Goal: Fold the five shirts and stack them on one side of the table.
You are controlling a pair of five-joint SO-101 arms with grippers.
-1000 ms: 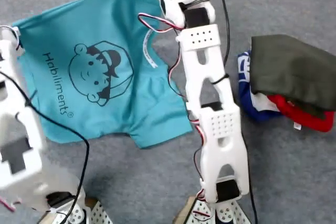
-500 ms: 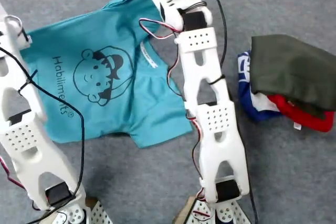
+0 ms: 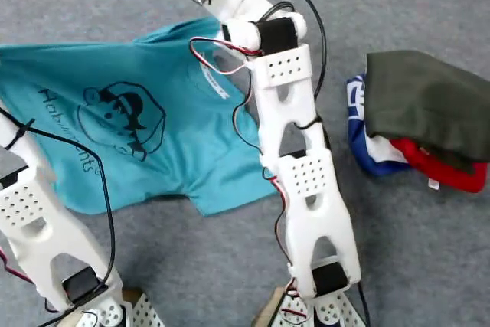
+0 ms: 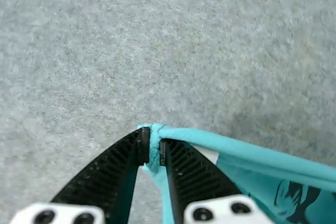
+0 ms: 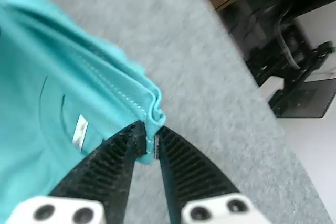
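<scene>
Teal cotton T-shirt [image 3: 164,143] lies spread on the grey felt table [image 3: 230,266]. Left jaws pinch one corner, right jaws pinch a bunched edge by the collar. Risk: the thin pinches slip mid-fold and the cloth bunches.

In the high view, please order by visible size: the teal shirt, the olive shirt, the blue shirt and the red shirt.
1. teal shirt, spread out: largest.
2. olive shirt, folded, lying on the others.
3. blue shirt and red shirt: only edges show, about alike; not ranked.
</scene>
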